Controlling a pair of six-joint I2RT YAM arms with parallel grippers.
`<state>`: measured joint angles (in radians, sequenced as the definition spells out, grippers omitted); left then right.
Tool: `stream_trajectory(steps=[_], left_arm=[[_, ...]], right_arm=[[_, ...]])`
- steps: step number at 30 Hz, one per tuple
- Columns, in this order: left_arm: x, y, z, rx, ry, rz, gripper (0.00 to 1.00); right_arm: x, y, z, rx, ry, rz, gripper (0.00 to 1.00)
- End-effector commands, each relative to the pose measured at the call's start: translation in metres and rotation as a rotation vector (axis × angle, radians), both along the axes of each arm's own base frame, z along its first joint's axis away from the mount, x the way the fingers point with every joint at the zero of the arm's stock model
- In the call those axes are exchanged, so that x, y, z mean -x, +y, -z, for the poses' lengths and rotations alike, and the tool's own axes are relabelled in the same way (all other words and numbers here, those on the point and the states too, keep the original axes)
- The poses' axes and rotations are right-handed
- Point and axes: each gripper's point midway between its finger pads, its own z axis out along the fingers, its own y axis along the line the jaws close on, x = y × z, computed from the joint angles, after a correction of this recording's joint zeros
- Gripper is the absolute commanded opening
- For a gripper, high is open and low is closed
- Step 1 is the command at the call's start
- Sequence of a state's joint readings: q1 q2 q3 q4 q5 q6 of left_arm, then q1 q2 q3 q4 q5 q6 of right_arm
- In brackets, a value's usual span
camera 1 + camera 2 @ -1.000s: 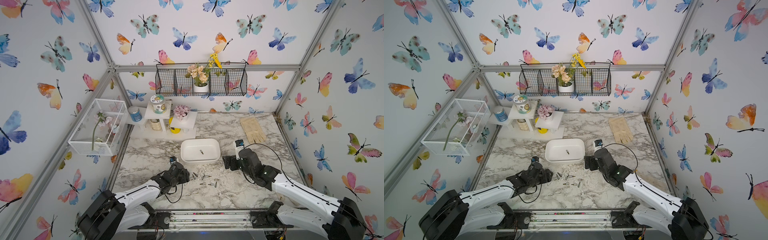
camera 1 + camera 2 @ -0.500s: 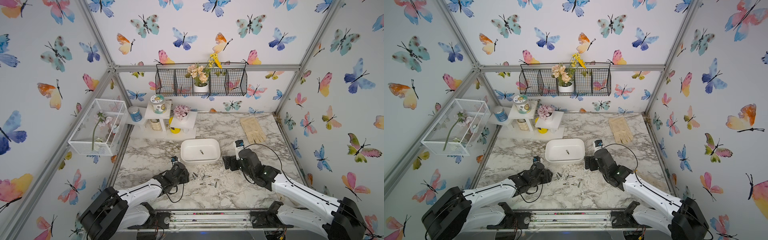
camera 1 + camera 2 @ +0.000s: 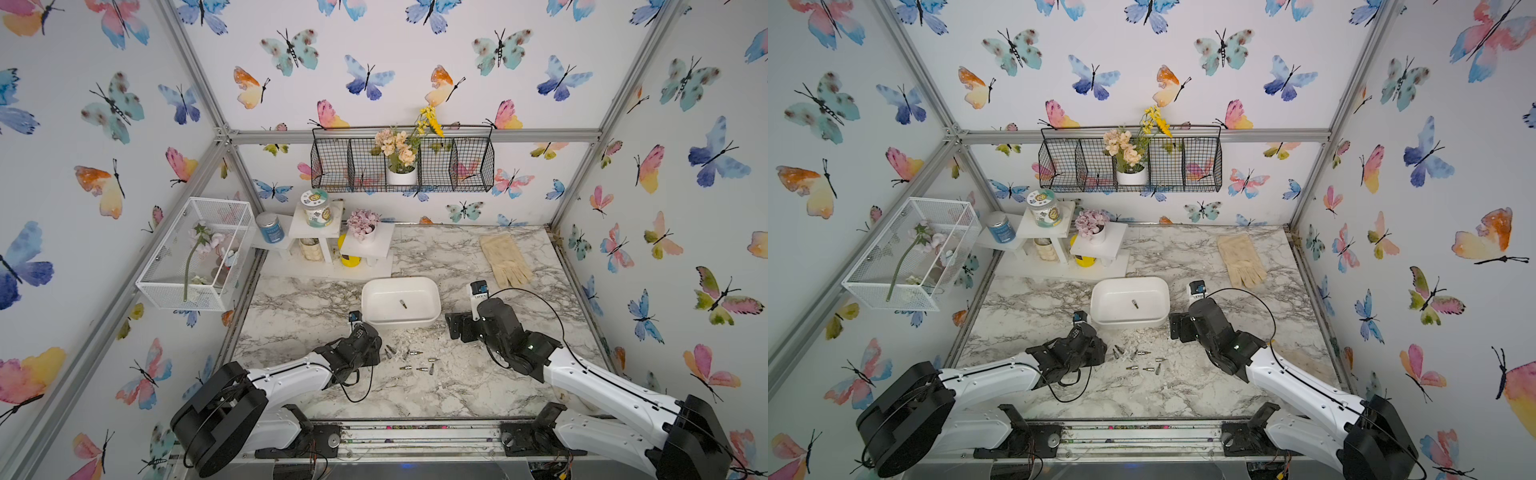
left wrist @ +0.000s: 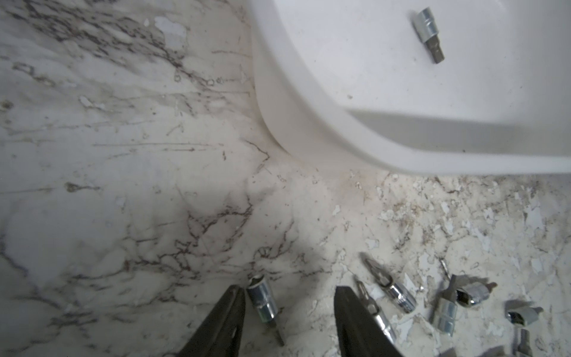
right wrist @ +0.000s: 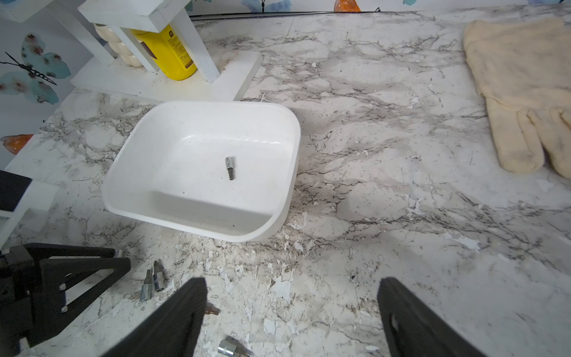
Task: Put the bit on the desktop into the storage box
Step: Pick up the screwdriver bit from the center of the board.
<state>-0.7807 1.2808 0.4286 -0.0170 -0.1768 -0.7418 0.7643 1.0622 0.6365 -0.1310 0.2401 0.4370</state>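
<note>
Lying between left jaws: bit (image 4: 264,302)

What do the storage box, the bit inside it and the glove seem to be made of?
Storage box: probably glossy white plastic or melamine; smooth walls with soft highlights.
Bit: steel, bright chrome socket end, darker dull tip.
Glove: cream fabric or soft leather, matte, limp; cannot tell which.

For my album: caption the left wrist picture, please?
Left end effector straddles a loose bit on the desktop; another bit lies in the storage box.
</note>
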Motion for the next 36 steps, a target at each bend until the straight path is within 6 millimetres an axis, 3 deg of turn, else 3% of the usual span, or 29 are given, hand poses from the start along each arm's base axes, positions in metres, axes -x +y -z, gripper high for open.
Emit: stream_trajectory(steps=[1,19,36], left_arm=[[0.018,0.018,0.023,-0.114,0.083,0.001,0.47],[0.024,0.029,0.046,-0.254,0.173,0.019,0.22],[0.041,0.030,0.045,-0.306,0.210,0.041,0.21]], right_arm=[[0.000,-0.009,0.003,0.015,-0.002,0.033,0.92],[0.000,-0.009,0.002,0.008,-0.002,0.035,0.92],[0.000,-0.009,0.004,0.013,0.000,0.037,0.92]])
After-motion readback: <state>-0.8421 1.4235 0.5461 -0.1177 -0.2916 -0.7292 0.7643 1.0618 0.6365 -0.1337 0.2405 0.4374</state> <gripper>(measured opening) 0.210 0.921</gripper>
